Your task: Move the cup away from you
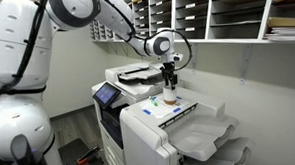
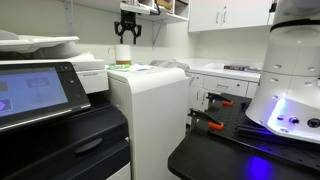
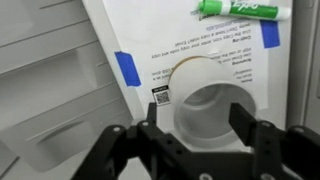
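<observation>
The cup is whitish and stands upright on top of the white printer, on a printed sheet. In an exterior view the cup shows its brownish-orange lower part. It also shows in the other exterior view. My gripper is open and points straight down, with one finger on each side of the cup's rim. In both exterior views the gripper hangs just above the cup. The fingers do not touch it.
A green marker lies on the sheet beside the cup. Blue tape holds the sheet's corners. A second printer with a touch screen stands next to this one. Paper shelves hang on the wall above.
</observation>
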Robot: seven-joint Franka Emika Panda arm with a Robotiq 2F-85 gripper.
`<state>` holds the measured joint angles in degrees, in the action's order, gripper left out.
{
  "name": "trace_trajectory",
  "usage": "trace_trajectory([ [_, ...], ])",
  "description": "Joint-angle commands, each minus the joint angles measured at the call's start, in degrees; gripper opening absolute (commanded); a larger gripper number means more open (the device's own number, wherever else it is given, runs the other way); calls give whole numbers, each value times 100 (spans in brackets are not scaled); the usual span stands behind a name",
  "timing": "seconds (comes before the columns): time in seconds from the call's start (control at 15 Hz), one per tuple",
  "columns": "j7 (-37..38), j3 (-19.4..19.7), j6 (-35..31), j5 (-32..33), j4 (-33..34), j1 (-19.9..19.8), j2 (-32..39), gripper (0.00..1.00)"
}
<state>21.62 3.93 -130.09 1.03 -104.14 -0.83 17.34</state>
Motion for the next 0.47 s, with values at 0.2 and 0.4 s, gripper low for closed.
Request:
trace_trajectory([
  [0.2, -39, -73, 231, 357, -1371, 203, -1412, 100],
  [0.4, 225, -125, -184, 944, -2027, 189, -2018, 100],
])
